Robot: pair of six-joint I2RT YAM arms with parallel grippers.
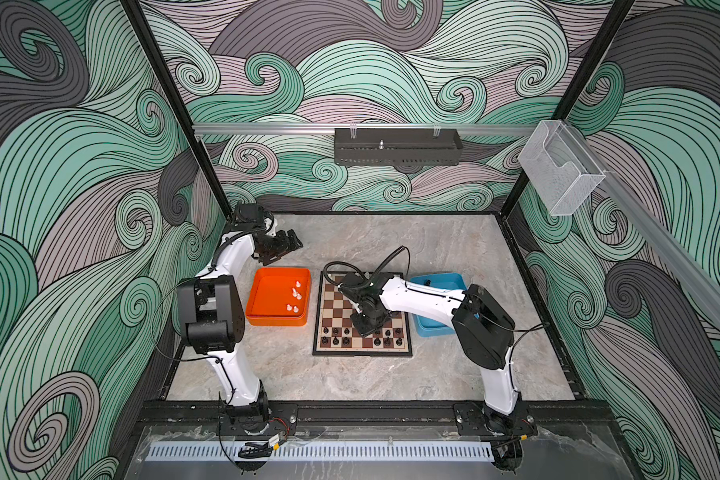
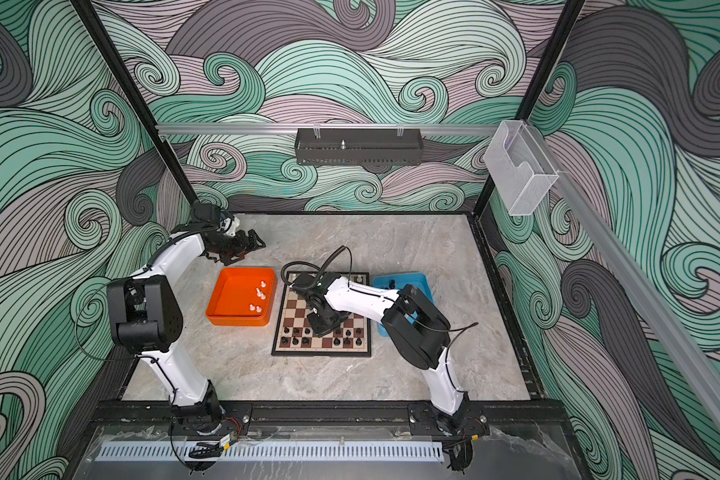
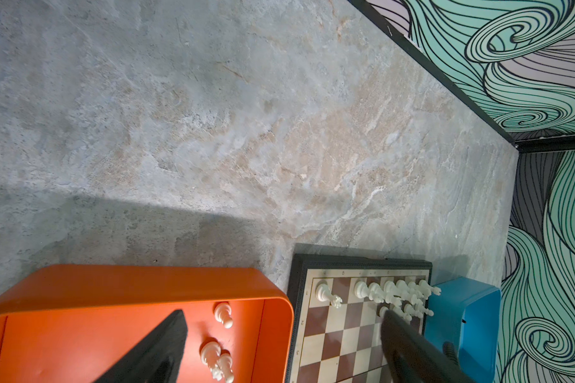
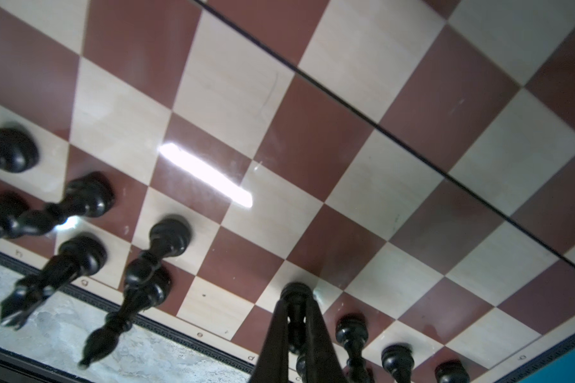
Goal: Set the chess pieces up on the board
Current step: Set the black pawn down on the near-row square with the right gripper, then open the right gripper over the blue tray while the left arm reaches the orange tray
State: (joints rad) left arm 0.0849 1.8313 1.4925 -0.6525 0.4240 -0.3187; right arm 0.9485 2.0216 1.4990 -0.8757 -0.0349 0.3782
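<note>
The board (image 1: 336, 303) (image 2: 296, 309) lies mid-table. Black chess pieces (image 1: 335, 332) (image 2: 296, 332) fill much of its two near rows and show close up in the right wrist view (image 4: 166, 238). My right gripper (image 1: 364, 330) (image 2: 319, 332) (image 4: 294, 303) points down over those rows, shut on a slim black piece (image 4: 295, 290) whose base is at a cream square. White chess pieces (image 3: 392, 291) line the far row. My left gripper (image 1: 283, 249) (image 2: 246, 251) (image 3: 281, 315) hangs open and empty behind the orange tray.
The orange tray (image 1: 262, 299) (image 2: 229, 299) (image 3: 113, 285) left of the board holds several white pieces (image 1: 295, 293) (image 3: 223, 315). A blue tray (image 1: 441, 280) (image 2: 408, 278) (image 3: 462, 298) sits right of the board, partly under my right arm.
</note>
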